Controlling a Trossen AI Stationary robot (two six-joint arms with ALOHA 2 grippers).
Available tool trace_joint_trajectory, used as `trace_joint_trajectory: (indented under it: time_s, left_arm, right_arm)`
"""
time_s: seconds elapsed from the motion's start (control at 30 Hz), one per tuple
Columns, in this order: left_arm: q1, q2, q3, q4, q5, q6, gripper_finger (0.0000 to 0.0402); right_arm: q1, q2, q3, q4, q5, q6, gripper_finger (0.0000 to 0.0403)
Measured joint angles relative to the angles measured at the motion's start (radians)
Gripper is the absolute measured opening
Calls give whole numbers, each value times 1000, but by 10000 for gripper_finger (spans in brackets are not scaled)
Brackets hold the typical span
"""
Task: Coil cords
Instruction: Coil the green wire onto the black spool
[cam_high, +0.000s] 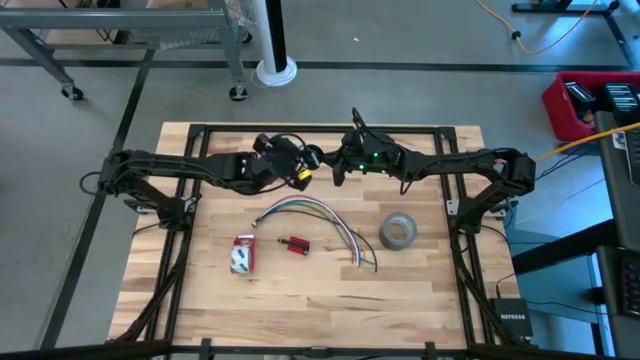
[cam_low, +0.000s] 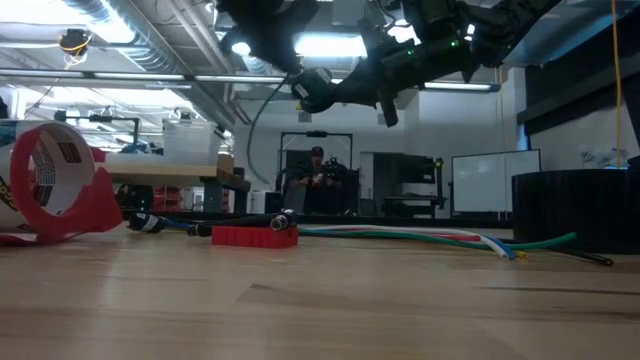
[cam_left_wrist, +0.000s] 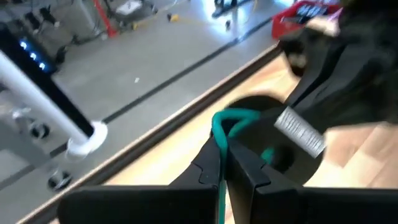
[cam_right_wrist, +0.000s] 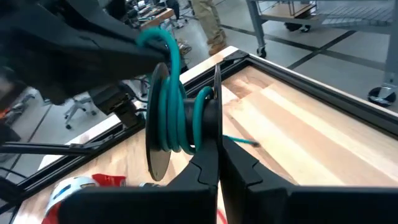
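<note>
Right wrist view: teal cord (cam_right_wrist: 171, 106) on spool (cam_right_wrist: 155, 149).

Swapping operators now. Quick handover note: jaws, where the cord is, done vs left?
Left gripper: jaws shut on the teal cord, raised over the table's far edge.
Right gripper: jaws shut at the black spool, meeting the left mid-air.
Done: several cord turns already on the spool.
Left: finish winding; the multicolour wire bundle lies uncoiled on the table by the grey tape roll.
</note>
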Motion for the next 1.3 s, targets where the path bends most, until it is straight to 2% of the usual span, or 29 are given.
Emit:
trace_joint_trajectory:
  time_s: [0.27, 0.47, 0.83, 1.17, 1.3]
  left_arm:
    - [-4, 0, 0, -157, -4, -120, 1]
    - [-5, 3, -4, -231, 10, -211, 23]
    - [-21, 5, -101, -211, 72, -347, 44]
    - [-58, 5, -183, -76, 66, -323, 46]
    - [-76, 5, -208, -66, 12, -356, 46]
  right_arm:
    - [0, 0, 0, 7, -2, 0, 1]
    - [0, 0, 0, 57, -22, 0, 1]
    - [0, -25, 0, 78, -26, 0, 1]
    - [0, -25, 0, 95, -24, 8, 1]
    - [0, -25, 0, 96, -24, 8, 1]
